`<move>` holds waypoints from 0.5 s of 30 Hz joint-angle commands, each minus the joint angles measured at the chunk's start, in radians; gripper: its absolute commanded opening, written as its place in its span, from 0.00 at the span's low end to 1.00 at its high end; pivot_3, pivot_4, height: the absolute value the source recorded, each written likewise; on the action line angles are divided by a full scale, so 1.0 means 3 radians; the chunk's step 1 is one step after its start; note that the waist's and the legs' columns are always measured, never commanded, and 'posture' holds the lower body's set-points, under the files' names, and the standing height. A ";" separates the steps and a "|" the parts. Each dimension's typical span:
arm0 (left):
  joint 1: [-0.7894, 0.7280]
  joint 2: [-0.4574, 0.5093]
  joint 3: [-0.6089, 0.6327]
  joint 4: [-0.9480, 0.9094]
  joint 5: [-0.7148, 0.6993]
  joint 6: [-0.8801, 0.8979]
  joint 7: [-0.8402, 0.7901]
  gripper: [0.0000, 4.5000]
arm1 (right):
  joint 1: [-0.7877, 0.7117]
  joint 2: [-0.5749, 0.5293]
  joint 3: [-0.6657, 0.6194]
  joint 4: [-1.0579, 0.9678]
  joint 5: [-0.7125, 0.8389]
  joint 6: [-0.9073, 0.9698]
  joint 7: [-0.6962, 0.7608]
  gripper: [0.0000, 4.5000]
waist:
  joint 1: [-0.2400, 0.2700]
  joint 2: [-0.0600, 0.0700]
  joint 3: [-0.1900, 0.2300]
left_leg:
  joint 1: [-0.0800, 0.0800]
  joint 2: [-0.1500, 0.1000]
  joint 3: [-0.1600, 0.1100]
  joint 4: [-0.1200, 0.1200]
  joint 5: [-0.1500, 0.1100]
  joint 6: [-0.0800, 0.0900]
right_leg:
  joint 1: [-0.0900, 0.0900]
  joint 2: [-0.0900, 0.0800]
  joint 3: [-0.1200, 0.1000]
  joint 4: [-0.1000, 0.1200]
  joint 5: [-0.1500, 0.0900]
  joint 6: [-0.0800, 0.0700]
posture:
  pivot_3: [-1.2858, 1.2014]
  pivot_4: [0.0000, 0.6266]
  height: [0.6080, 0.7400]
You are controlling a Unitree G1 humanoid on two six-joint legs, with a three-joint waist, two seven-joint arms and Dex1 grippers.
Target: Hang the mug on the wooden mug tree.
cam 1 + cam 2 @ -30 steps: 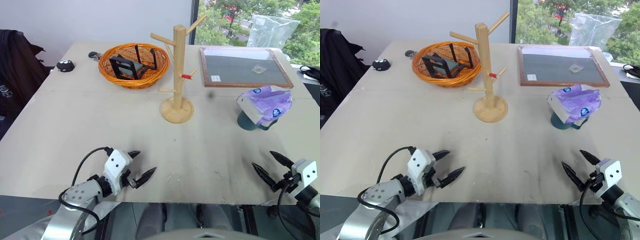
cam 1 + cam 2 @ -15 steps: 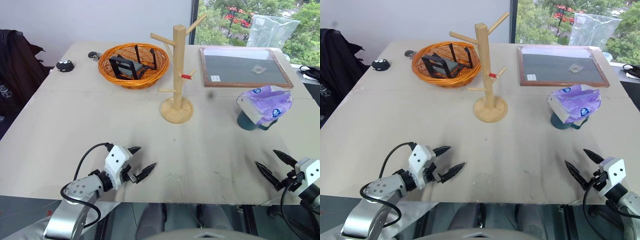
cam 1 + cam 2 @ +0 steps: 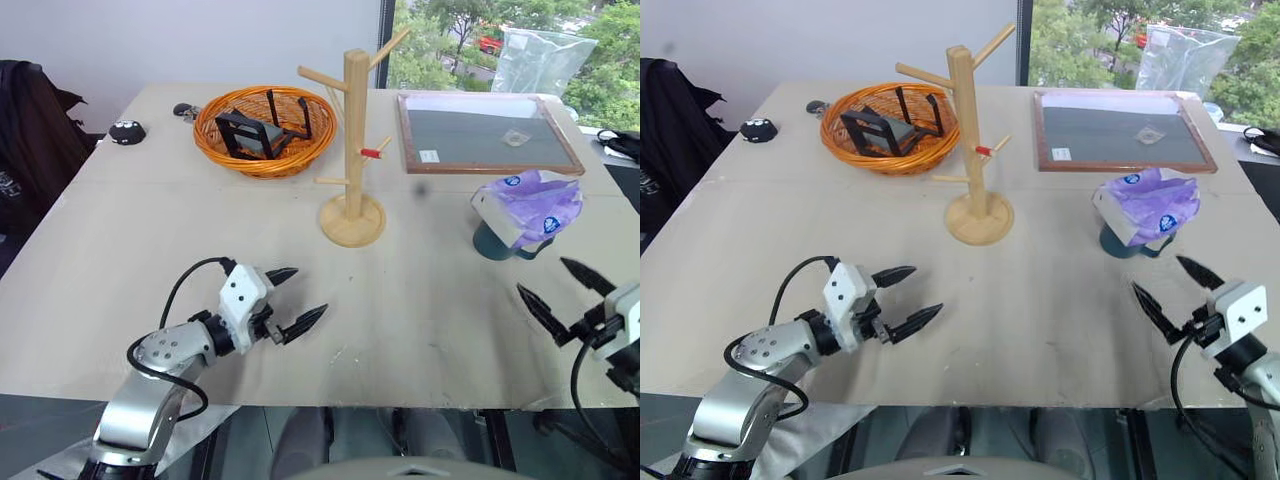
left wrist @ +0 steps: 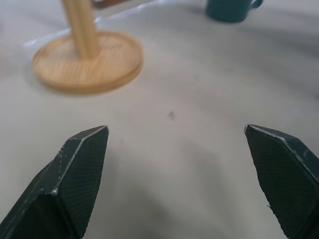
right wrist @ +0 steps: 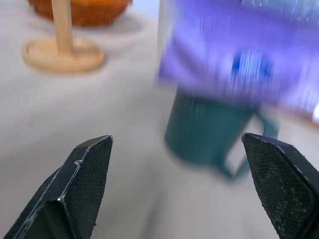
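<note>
The teal mug (image 3: 493, 243) stands upright at the table's right, its top covered by a purple-and-white packet (image 3: 532, 205) lying on it. In the right wrist view the mug (image 5: 209, 133) is close ahead, handle to one side. The wooden mug tree (image 3: 356, 130) stands mid-table on its round base, one peg red-tipped. My right gripper (image 3: 545, 277) hovers open just in front of the mug, nothing between its fingers. Near the front left, my left gripper (image 3: 307, 292) is open and empty, facing the tree's base (image 4: 87, 59).
An orange wicker basket (image 3: 212, 142) with black items sits at the back left of the tree. A wood-framed dark board (image 3: 485, 132) lies at the back right, a clear plastic bag (image 3: 535, 58) behind it. A small black object (image 3: 129, 130) rests far left.
Both grippers have risen off the table's front edge and come forward, the right one towards the mug. Both stay open.
</note>
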 commanded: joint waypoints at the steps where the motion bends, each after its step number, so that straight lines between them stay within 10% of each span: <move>1: -0.0295 0.0028 0.0040 -0.0392 -0.0401 0.0229 -0.0029 1.00 | -0.0458 -0.0175 0.0095 -0.0295 -0.0308 0.0213 -0.0321 0.93 | -0.0001 -0.0001 0.0000 | 0.0000 0.0000 0.0000 0.0002 0.0000 0.0000 | 0.0000 0.0000 0.0000 0.0001 0.0000 0.0000 | 0.52 0.24 0.98; 15: -0.0674 0.0080 0.0048 -0.0653 -0.0765 0.0533 0.0111 1.00 | -0.1240 -0.0443 0.0761 0.0295 -0.1287 0.0447 -0.0477 0.82 | 0.0003 -0.0003 0.0001 | -0.0008 -0.0004 -0.0004 0.0002 0.0001 -0.0001 | -0.0004 0.0000 -0.0004 -0.0002 0.0000 0.0000 | 0.52 0.24 0.98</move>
